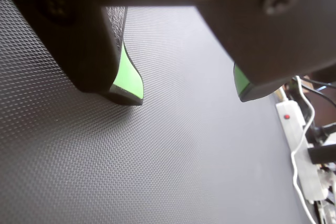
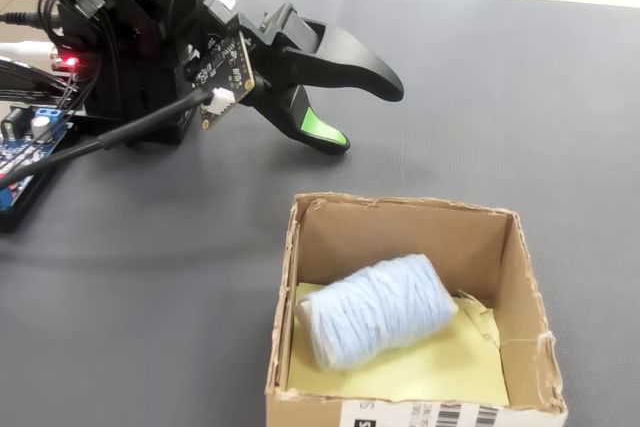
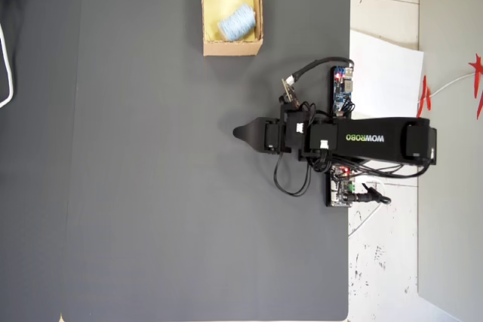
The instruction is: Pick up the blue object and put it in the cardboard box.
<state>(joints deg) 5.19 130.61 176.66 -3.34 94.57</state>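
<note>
The blue object (image 2: 378, 309), a pale blue ribbed roll, lies on its side on the yellow floor inside the cardboard box (image 2: 285, 277). From overhead the roll (image 3: 237, 22) sits in the right half of the box (image 3: 231, 48), at the mat's top edge. My gripper (image 2: 365, 115) hangs low over the dark mat, behind and left of the box in the fixed view, apart from it. In the wrist view the gripper (image 1: 189, 97) is open, with its green pads (image 1: 128, 77) wide apart and only mat between them. Overhead, the gripper (image 3: 238, 133) points left.
A dark textured mat (image 3: 151, 186) covers the table. The arm's base with a blue circuit board (image 2: 20, 162) and cables stands at the left of the fixed view. A white power strip (image 1: 299, 145) lies off the mat's edge. White paper (image 3: 385, 73) lies beside the base.
</note>
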